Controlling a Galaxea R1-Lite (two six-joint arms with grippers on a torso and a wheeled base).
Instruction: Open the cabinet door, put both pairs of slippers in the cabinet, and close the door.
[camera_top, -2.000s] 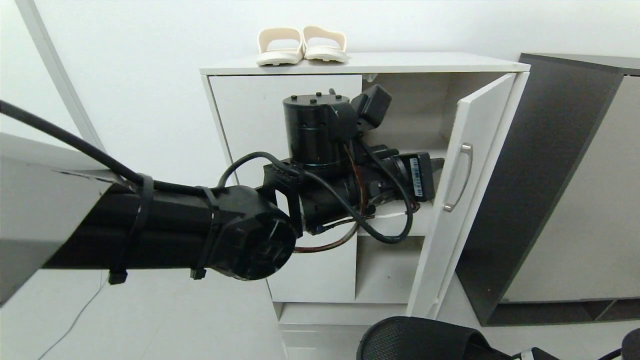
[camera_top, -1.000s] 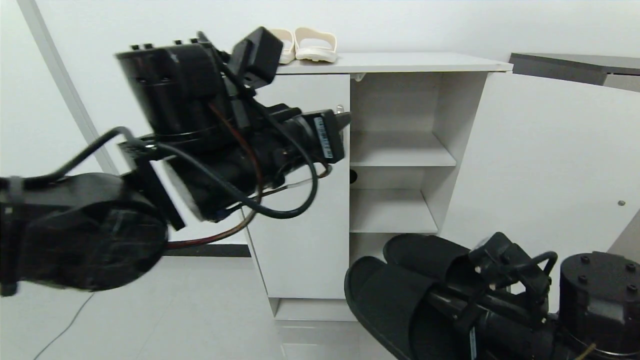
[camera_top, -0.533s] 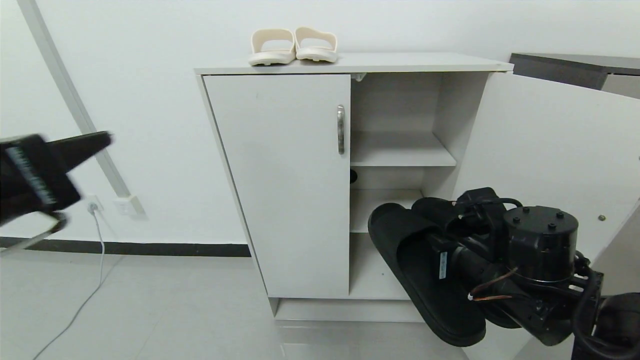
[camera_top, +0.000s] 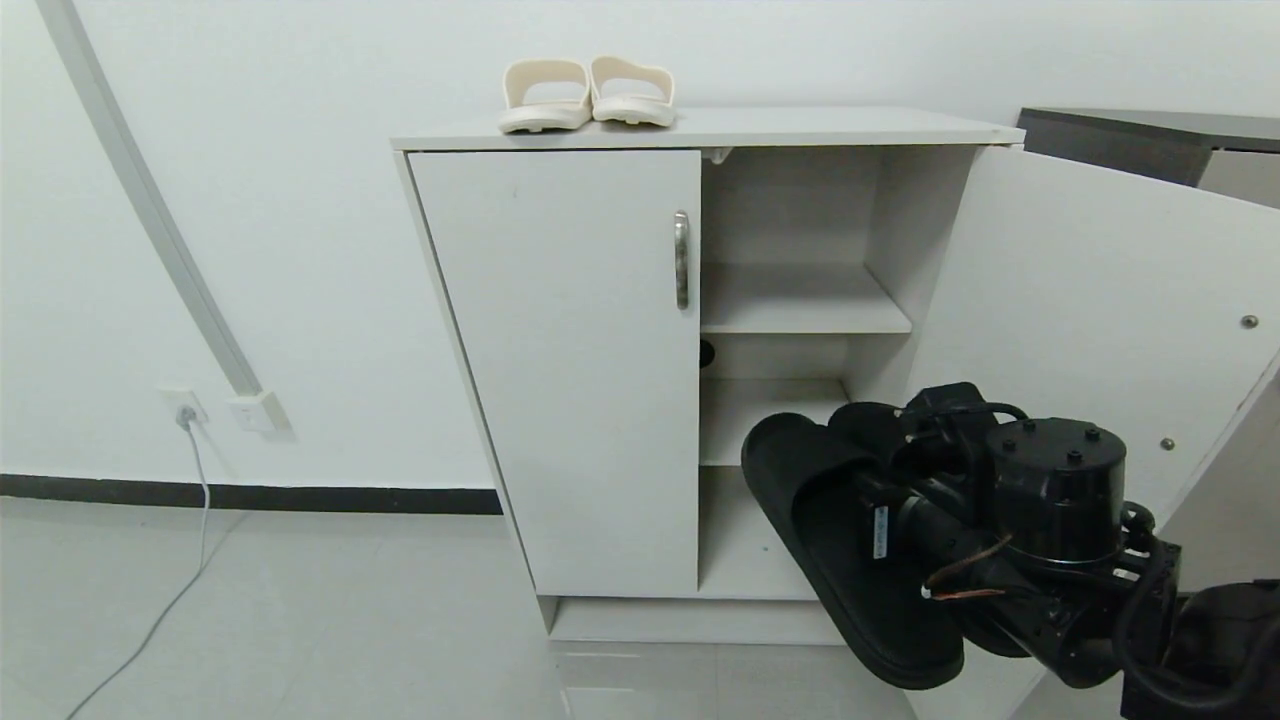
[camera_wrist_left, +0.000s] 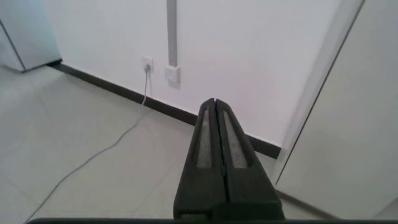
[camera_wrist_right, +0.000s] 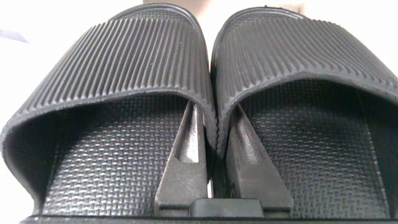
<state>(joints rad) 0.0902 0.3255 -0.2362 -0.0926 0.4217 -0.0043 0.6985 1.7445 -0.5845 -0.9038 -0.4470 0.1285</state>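
While the right door (camera_top: 1080, 290) stands swung wide, I see the right gripper (camera_top: 885, 500) just in front of the open half of the cabinet (camera_top: 700, 127), level with the lower compartments. It holds the black slippers (camera_top: 830, 545) side by side, tilted, soles turned down. They are outside the cabinet, their upper ends before the middle shelf (camera_top: 770, 400).

From the right wrist I make out one finger under each strap, with the two inner strap walls pinched between them, so this gripper (camera_wrist_right: 214, 158) is clamped on the black slippers (camera_wrist_right: 124, 81).

The cream slippers (camera_top: 588, 92) sit as a pair on the cabinet top, near its front edge, above the left door. That door's handle (camera_top: 681, 260) is upright at its inner edge.

My left gripper (camera_wrist_left: 214, 107) has its fingers pressed flat together with nothing between them. It points towards the wall, where a socket (camera_wrist_left: 147, 64) has a cable running down onto the floor.
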